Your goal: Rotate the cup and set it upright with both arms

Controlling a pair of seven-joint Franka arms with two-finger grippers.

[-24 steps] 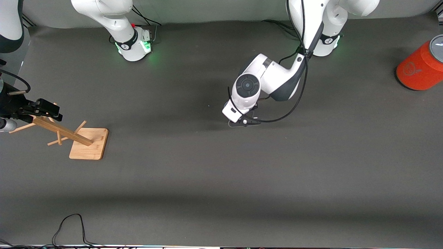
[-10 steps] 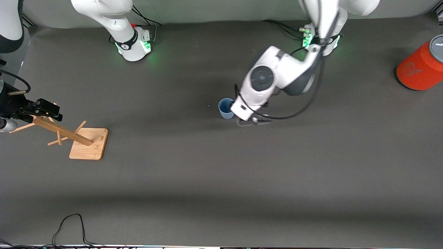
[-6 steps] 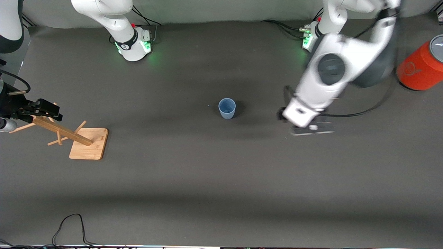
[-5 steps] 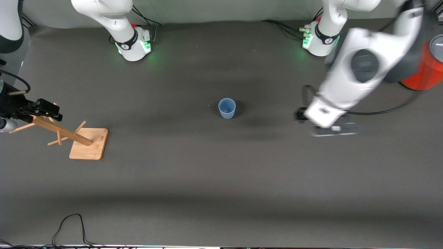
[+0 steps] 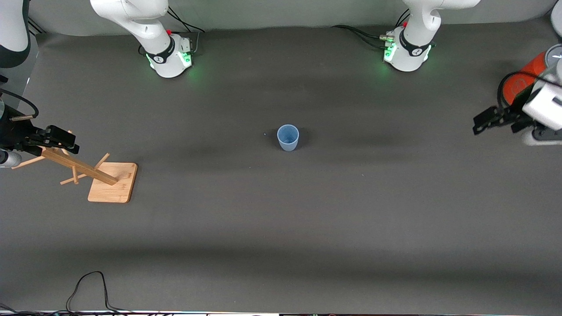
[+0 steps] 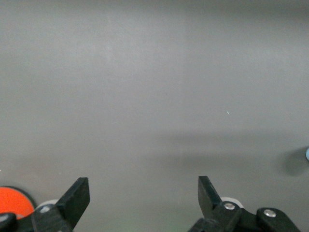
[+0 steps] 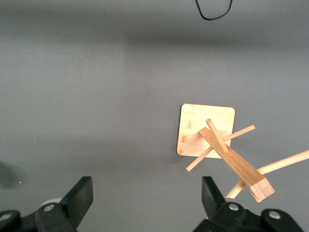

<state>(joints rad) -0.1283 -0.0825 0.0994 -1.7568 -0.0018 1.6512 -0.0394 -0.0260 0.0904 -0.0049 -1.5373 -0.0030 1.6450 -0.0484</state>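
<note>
The pale blue cup [image 5: 288, 137] stands upright, mouth up, alone on the dark mat in the middle of the table. A sliver of it shows at the edge of the left wrist view [image 6: 307, 153]. My left gripper [image 5: 483, 122] is open and empty, up in the air at the left arm's end of the table, well away from the cup; its fingers are spread wide in the left wrist view [image 6: 142, 193]. My right gripper [image 5: 68, 141] is open and empty over the tip of the wooden rack at the right arm's end, and waits there [image 7: 146, 193].
A wooden peg rack on a square base [image 5: 112, 182] stands at the right arm's end, also in the right wrist view [image 7: 207, 135]. A large orange cylinder [image 5: 524, 79] stands at the left arm's end beside the left gripper [image 6: 14, 203]. A black cable [image 5: 88, 285] lies at the near edge.
The left arm has let go of the cup, left it upright, and swung away to the left arm's end of the table. The right arm has not moved.
</note>
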